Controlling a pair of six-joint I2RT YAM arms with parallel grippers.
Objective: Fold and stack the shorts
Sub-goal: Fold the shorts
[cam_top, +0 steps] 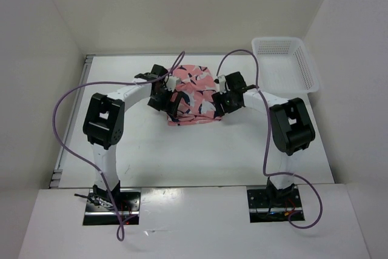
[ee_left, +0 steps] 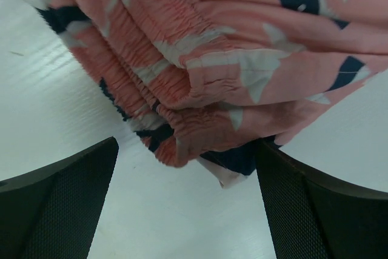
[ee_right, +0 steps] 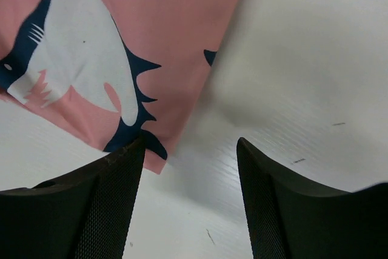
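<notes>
The salmon-pink shark-print shorts (cam_top: pixel 193 95) lie folded in a pile at the middle of the table. My left gripper (cam_top: pixel 172 105) is open at the pile's left side, its fingers apart over bare table. In the left wrist view the gathered waistbands (ee_left: pixel 200 89) lie stacked in layers just beyond the fingers (ee_left: pixel 57 204). My right gripper (cam_top: pixel 219 102) is open at the pile's right edge. In the right wrist view a flat corner of the shorts (ee_right: pixel 115 53) lies by the left finger (ee_right: pixel 103 204), reaching in between the fingers.
A white plastic mesh basket (cam_top: pixel 285 65) stands at the back right of the table, with nothing seen in it. White walls close in the table on the left, back and right. Purple cables loop from both arms.
</notes>
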